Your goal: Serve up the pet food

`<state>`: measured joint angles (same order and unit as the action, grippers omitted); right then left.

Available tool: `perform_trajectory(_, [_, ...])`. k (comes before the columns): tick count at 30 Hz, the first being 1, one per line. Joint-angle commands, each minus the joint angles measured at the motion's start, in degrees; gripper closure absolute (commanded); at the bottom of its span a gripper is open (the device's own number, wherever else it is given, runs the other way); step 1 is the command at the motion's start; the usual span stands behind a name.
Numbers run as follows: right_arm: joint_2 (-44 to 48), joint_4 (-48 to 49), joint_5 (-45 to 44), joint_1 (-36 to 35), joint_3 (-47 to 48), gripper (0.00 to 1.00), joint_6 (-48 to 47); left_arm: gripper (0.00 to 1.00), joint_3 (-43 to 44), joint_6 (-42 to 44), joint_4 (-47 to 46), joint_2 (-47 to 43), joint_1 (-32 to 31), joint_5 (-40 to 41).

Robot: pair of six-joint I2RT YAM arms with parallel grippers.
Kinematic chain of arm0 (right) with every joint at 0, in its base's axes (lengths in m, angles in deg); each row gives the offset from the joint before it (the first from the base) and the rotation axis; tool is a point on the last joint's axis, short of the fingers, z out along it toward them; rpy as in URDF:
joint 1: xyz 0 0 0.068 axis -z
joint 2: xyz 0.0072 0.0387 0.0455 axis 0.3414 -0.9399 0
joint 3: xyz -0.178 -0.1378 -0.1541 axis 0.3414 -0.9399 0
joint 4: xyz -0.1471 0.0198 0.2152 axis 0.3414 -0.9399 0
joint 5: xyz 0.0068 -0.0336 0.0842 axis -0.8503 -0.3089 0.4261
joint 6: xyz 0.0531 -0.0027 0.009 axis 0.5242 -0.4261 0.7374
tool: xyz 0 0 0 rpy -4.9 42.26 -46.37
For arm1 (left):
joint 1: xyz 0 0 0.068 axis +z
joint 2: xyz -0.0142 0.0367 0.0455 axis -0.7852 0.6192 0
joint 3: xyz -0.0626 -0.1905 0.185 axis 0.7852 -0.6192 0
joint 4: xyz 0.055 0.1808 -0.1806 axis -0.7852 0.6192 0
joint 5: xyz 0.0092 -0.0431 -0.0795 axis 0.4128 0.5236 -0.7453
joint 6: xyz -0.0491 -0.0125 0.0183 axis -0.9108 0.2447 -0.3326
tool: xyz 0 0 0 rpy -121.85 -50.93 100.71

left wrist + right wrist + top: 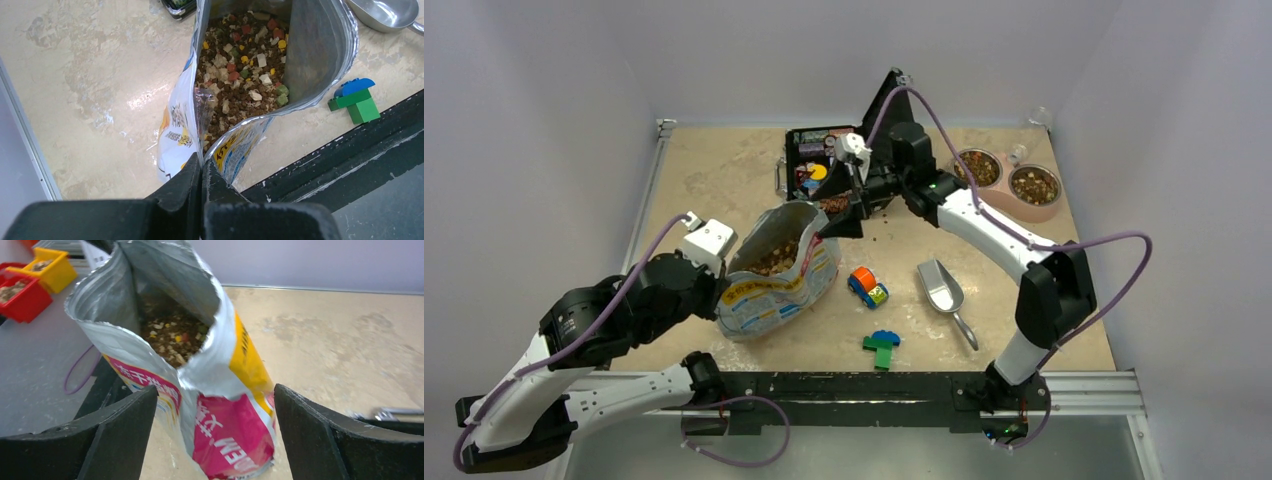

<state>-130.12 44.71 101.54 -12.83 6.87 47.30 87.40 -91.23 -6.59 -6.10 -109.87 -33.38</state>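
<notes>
The pet food (776,262) fills an open foil bag (769,300) standing upright at the table's centre-left. In the left wrist view the kibble (240,65) shows inside the bag's mouth. My left gripper (202,167) is shut on the bag's near rim seam (210,145); it also shows in the top view (722,285). My right gripper (215,435) is open at the bag's far side (836,218), its fingers (120,430) apart on either side of the bag (235,425), not touching it. Kibble (172,337) shows in the mouth.
A double pet bowl (1007,200) holding kibble stands at the back right. A metal scoop (942,290), a toy car (867,287) and green and blue bricks (882,347) lie right of the bag. A black box (809,150) stands behind the bag.
</notes>
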Motion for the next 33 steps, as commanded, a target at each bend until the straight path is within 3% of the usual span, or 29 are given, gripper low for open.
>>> perform_trajectory(1, [-2.72, 0.41, 6.16, -3.77, 4.16, 0.09, -1.16, 1.0, 4.06, 1.0, -11.85, -1.13, 0.38, 2.34])
perform_trajectory(4, [-2.89, 4.01, 6.32, -6.48, 2.82, 0.11, 0.19, 1.0, 3.19, 0.61, -11.63, -1.63, 0.38, 2.39])
perform_trajectory(7, [-1.58, 16.03, 5.76, -6.29, -2.67, 0.27, 9.2, 1.0, 1.81, 0.48, -12.57, -2.45, 0.38, 2.5])
perform_trajectory(9, [0.78, 26.1, 3.12, -3.91, -8.24, 0.43, 16.95, 1.0, 0.85, 0.9, -13.5, -3.07, 0.38, 3.06])
perform_trajectory(12, [5.12, 33.64, 1.79, 0.63, -13.95, 0.91, 22.94, 1.0, -1.15, 3.14, -16.63, -4.02, 0.43, 3.48])
perform_trajectory(13, [6.85, 32.75, 0.93, 2.09, -15.14, 1.0, 22.77, 1.0, -1.65, 4.2, -17.46, -4.15, 0.47, 3.51])
perform_trajectory(17, [13.03, 23.26, 0.59, 8.39, -18.36, 1.0, 19.67, 1.0, -3.04, 9.33, -19.7, -4.14, 1.04, 2.64])
perform_trajectory(21, [18.73, 15.43, -1.7, 12.13, -22.8, 1.0, 14.41, 1.0, -2.91, 9.43, -15.75, -4.06, 3.57, 4.15])
perform_trajectory(25, [21.38, 9.93, -2.31, 11.13, -22.93, 1.0, 10.74, 1.0, 3.09, -5.18, -1.25, -0.7, 3.64, 9.53])
perform_trajectory(28, [21.06, 9.99, -4.41, 8.79, -21.7, 1.0, 11.2, 0.84, 10.95, -20.16, 10.58, 3.57, 3.64, 3.29])
perform_trajectory(31, [20.55, 9.96, -12.99, 6.24, -20.37, 1.0, 11.28, 0.48, 20.35, -26.78, 15.89, 7.94, 3.64, -3.91])
perform_trajectory(33, [20.18, 10.28, -18.35, 4.9, -19.94, 1.0, 10.95, 0.31, 28.08, -29.19, 18.73, 11.62, 3.64, -5.41])
